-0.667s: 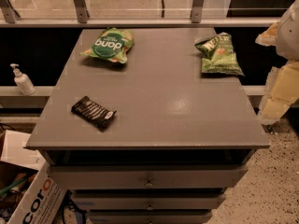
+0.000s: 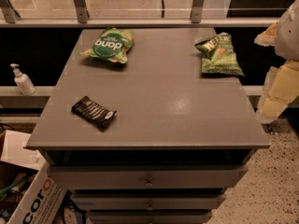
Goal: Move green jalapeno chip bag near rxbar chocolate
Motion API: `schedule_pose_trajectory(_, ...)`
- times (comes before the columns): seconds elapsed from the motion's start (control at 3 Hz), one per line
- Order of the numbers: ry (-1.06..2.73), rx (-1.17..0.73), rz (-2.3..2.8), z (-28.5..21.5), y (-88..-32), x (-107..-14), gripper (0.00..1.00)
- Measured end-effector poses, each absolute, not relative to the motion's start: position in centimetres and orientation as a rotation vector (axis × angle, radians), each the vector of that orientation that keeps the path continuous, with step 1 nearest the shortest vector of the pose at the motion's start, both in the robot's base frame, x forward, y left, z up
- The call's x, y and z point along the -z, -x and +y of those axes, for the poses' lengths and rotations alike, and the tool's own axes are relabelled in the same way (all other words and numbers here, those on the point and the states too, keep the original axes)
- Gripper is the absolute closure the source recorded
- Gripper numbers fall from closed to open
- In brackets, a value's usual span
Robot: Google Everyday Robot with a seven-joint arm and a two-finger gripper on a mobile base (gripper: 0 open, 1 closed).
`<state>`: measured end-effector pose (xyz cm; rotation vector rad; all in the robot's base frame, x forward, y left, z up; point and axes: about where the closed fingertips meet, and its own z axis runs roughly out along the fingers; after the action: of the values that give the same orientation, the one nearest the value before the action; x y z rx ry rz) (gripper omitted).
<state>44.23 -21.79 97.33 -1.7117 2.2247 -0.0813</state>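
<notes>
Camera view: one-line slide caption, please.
Light-green chip bag at far right of the table, dark bar near left, darker green bag far left; gripper hangs off the right edge.

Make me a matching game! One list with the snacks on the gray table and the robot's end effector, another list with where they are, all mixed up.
Things:
1. green jalapeno chip bag
2. rxbar chocolate
3. dang bag
4. end effector

Places:
A. front left part of the table
B. off the table's right side, at the edge of the view
C. back left part of the table
D. back right part of the table

Pairs: 1-D, 2-A, 3-C, 4-B
</notes>
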Motion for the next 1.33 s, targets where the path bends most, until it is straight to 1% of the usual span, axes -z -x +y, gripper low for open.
schedule_pose_trajectory(0.33, 1.593, -0.074, 2.160, -22.9, -47.9, -94.7, 0.00)
schedule_pose_trajectory(0.67, 1.527, -0.186, 2.126, -23.6, -50.6, -92.4, 0.00)
schedule_pose_trajectory(1.33, 1.459, -0.219, 2.113, -23.6, -51.8, -91.3, 0.00)
